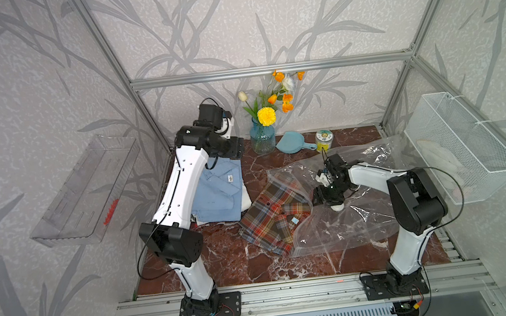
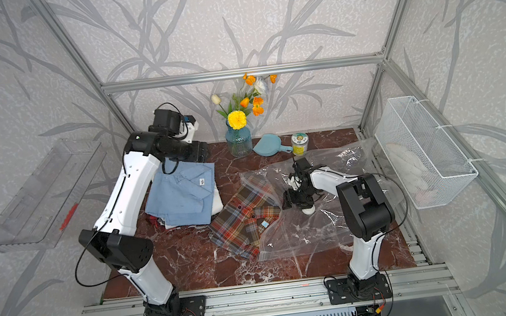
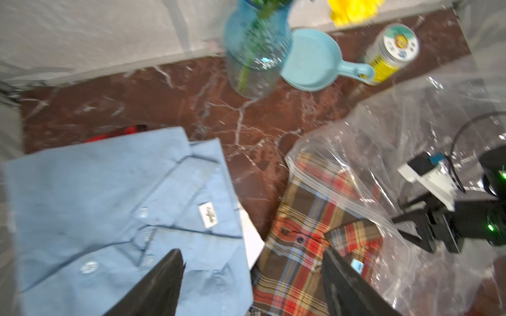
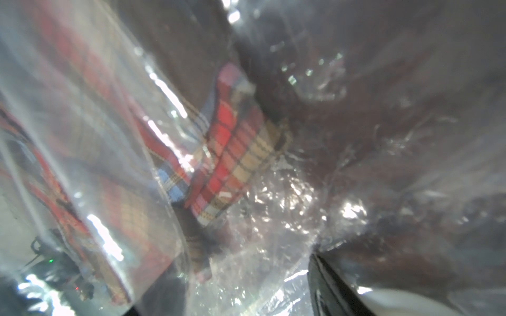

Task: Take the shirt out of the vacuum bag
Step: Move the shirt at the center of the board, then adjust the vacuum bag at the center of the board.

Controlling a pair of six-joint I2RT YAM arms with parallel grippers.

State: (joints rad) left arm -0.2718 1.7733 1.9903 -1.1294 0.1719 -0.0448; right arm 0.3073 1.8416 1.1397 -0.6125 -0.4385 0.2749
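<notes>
A brown, red and blue plaid shirt point(image 1: 274, 218) point(image 2: 246, 221) lies mid-table, its right part still under the film at the mouth of the clear crinkly vacuum bag point(image 1: 360, 227) point(image 2: 319, 235). The bag's white valve disc point(image 1: 336, 207) peeks out beneath my right gripper point(image 1: 317, 198), which stands open, fingers down on the bag beside the shirt's collar. In the right wrist view the plaid shirt point(image 4: 238, 153) shows through glossy plastic, with both fingers point(image 4: 328, 290) visible. My left gripper point(image 3: 253, 273) hangs open and empty in the air, between the blue shirt and the plaid shirt point(image 3: 298, 246).
A folded light-blue shirt point(image 1: 219, 188) tops a pile of clothes at the back left. Along the back stand a blue glass vase of flowers point(image 1: 262, 140), a blue handled dish point(image 1: 293, 142) and a small jar point(image 1: 324, 140). A wire basket point(image 1: 464, 147) hangs right, a clear shelf point(image 1: 87, 190) left.
</notes>
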